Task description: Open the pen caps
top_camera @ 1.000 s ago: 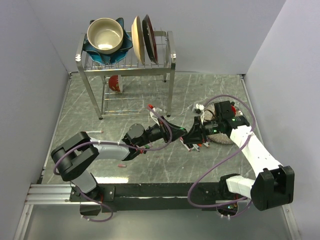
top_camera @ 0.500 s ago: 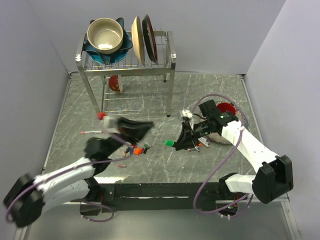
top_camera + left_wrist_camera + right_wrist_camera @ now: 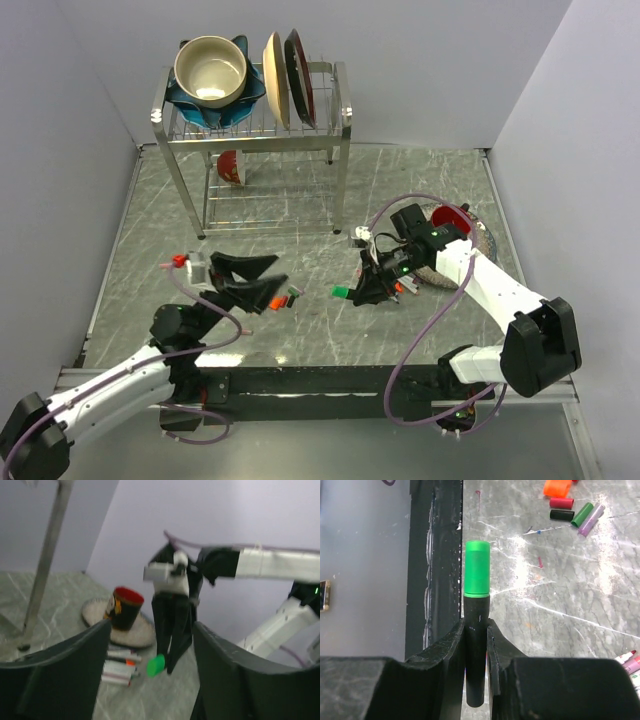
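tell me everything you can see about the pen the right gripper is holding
A slim pen with a black barrel and a bright green plastic cap, which is on and seated against the barrel. The right gripper clamps the barrel between both fingers, and the capped end pokes out past the fingertips. It looks lifted off the table, with the cap pointing toward the open left gripper, which does not touch it.
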`<action>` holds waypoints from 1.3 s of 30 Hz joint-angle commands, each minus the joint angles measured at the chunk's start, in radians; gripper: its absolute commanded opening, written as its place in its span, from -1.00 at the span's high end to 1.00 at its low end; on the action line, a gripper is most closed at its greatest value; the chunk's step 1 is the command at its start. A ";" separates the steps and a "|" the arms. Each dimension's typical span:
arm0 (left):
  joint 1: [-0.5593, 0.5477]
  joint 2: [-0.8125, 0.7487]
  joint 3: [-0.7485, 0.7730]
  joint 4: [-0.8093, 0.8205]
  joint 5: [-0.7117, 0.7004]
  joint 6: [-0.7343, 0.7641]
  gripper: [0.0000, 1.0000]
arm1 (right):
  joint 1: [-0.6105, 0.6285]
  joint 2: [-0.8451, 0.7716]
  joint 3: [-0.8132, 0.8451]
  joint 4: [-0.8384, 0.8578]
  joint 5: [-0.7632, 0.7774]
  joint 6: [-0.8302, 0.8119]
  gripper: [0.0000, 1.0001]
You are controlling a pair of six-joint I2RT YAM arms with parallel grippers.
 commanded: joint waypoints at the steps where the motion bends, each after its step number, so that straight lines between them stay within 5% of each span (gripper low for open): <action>1: 0.002 0.113 -0.053 0.158 0.167 -0.080 -0.59 | -0.006 -0.006 0.005 0.032 -0.018 0.017 1.00; 9: -0.032 0.377 0.080 0.019 0.211 -0.099 -0.69 | -0.005 -0.038 -0.004 0.063 0.069 0.031 1.00; 17: -0.108 0.368 0.355 -0.703 0.189 0.180 -0.67 | 0.029 -0.138 -0.015 0.060 0.372 -0.076 1.00; 20: -0.167 0.353 0.415 -0.807 0.162 0.364 -0.69 | 0.052 -0.142 0.011 -0.003 0.383 -0.144 1.00; 27: -0.230 0.449 0.463 -0.769 0.231 0.640 -0.60 | 0.067 -0.175 0.014 -0.110 0.242 -0.282 1.00; 39: -0.242 0.568 0.522 -0.664 0.349 0.705 -0.40 | 0.135 -0.182 -0.032 -0.108 0.217 -0.334 1.00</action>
